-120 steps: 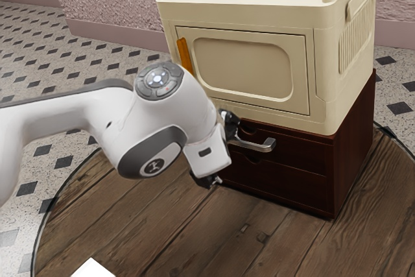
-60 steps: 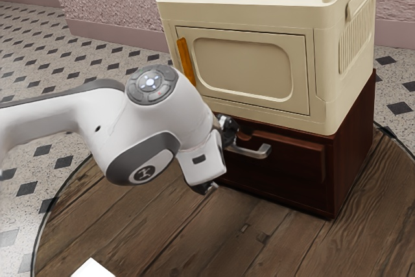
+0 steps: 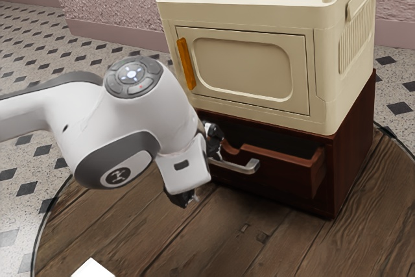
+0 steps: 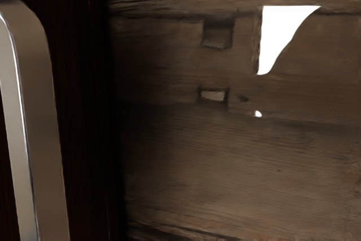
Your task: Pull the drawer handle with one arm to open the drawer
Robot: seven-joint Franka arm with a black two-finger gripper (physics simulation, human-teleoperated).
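My gripper (image 3: 202,168) stands open at the dark brown cabinet (image 3: 353,141), its two fingers wide apart. The upper finger (image 3: 213,137) is by the far-left end of the silver drawer handle (image 3: 244,167); whether it touches is hidden. That handle is on the front of the upper drawer (image 3: 285,174), which stands partly out with its dark inside visible. In the wrist view the handle (image 4: 39,122) runs alongside the cabinet's dark front, off to one side of the hand.
A cream cabinet (image 3: 243,66) with an orange handle (image 3: 185,63) rests on top of the brown one. Both are on a round wooden table (image 3: 214,244). A white object (image 3: 93,268) lies at the exterior view's lower edge.
The upper drawer has slid out from shut, its handle coming toward the exterior view's left and downward. My hand has moved the same way, staying beside the handle.
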